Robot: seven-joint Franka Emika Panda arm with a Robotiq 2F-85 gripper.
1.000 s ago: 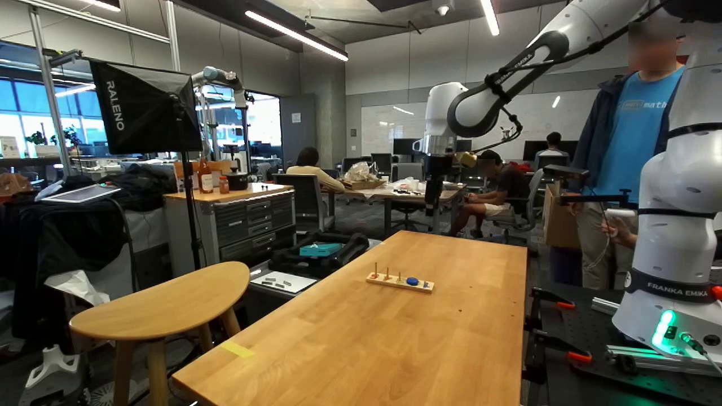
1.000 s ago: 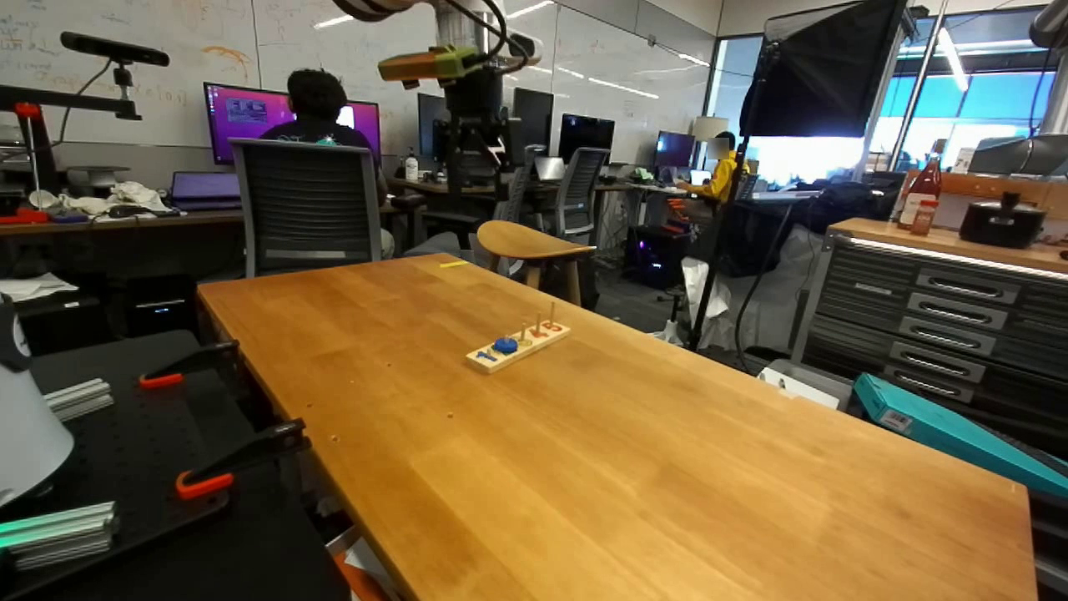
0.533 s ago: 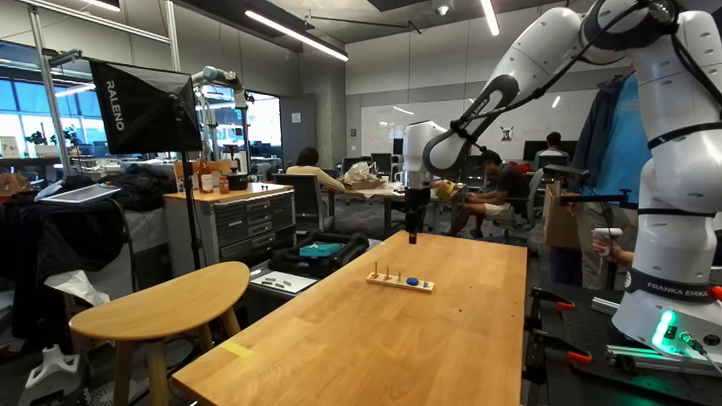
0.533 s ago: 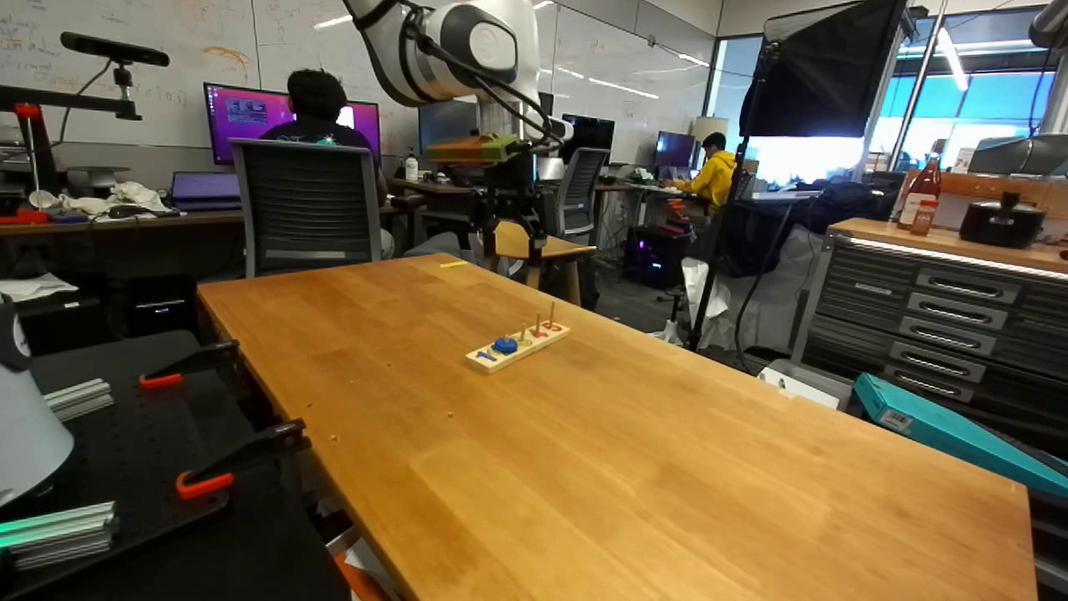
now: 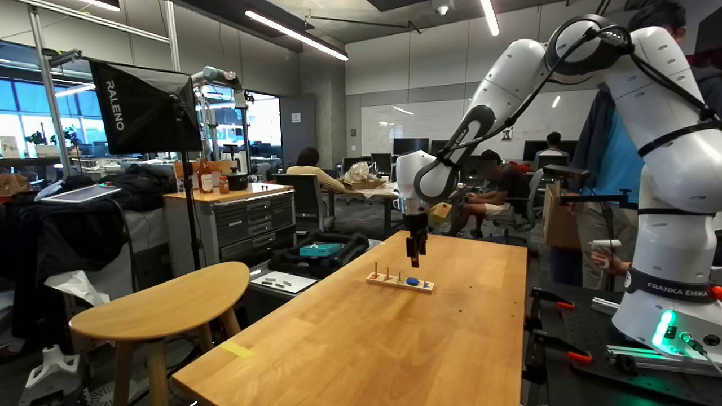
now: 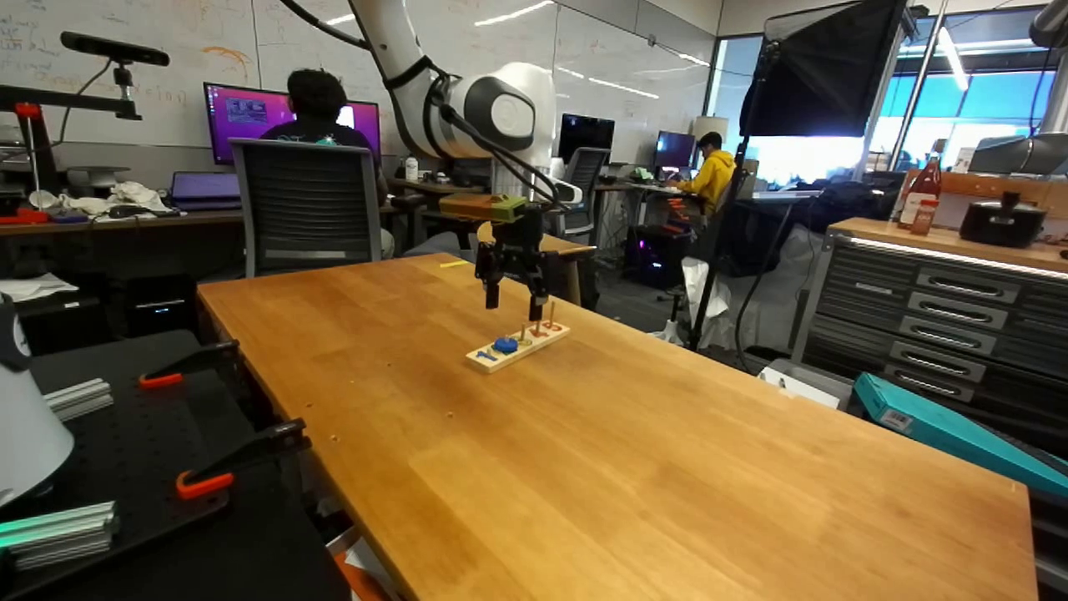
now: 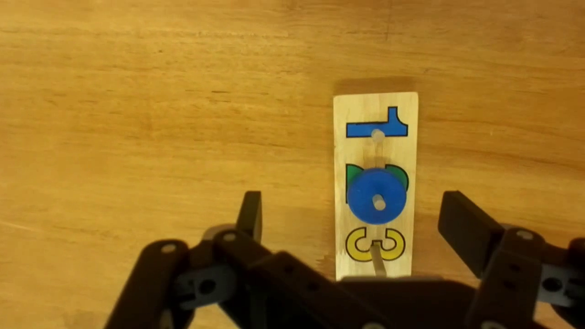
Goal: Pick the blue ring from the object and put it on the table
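Black two-fingered gripper (image 6: 514,302) hovers, jaws parted wide, gripping nothing: spaced, I'd judge, to straddle the round blue ring (image 7: 365,197)! That sits on the pale-wood numbered rack (image 7: 397,153), pale wooden peg (image 7: 379,202) locating its centre, yellow painted three (image 7: 352,246) at the ring's six o'clock.

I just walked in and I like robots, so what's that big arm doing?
The robot arm looks about to take the blue ring off the rack so it can go on the table. Right now its end effector hangs open above the rack, holding nothing. The ring sits on a peg, between the blue 1 and the yellow 3. In an exterior view, a person behind the arm holds something white.
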